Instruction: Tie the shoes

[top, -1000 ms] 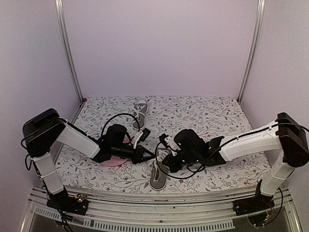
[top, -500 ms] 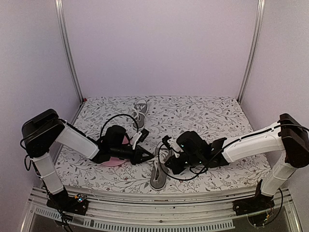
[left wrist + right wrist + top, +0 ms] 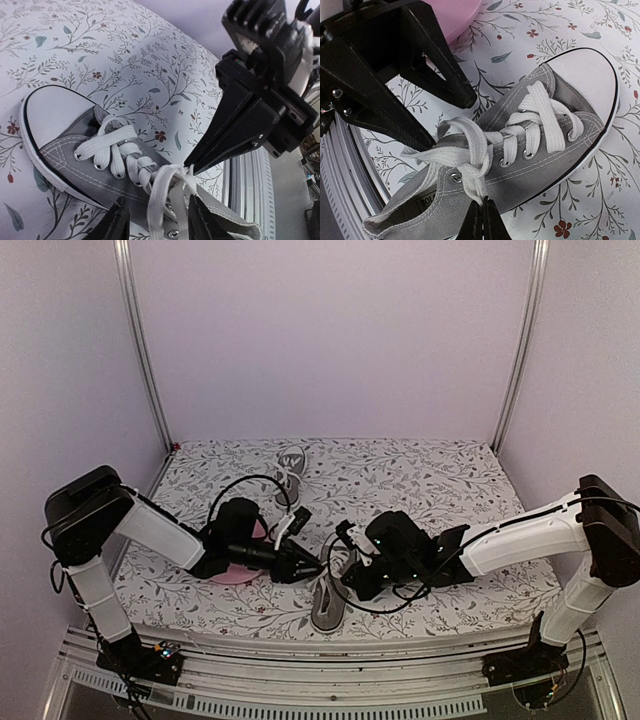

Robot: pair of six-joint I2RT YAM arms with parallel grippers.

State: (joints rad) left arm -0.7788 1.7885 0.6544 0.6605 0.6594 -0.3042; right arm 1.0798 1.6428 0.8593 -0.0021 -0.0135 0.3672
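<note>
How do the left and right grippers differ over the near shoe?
The left gripper has its jaws apart, a white lace strand lying loose between them; the right gripper has its jaws shut on a lace. The left gripper reaches in from the side of the pink plate, the right gripper from the opposite side. Both sit low at the laces of the near shoe.

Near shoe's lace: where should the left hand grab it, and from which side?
Pinch the lace on the flat strand rising from the knot. Come across the shoe from the robot's left: the open left hand straddles it there; the shut right hand occupies the other side.
</note>
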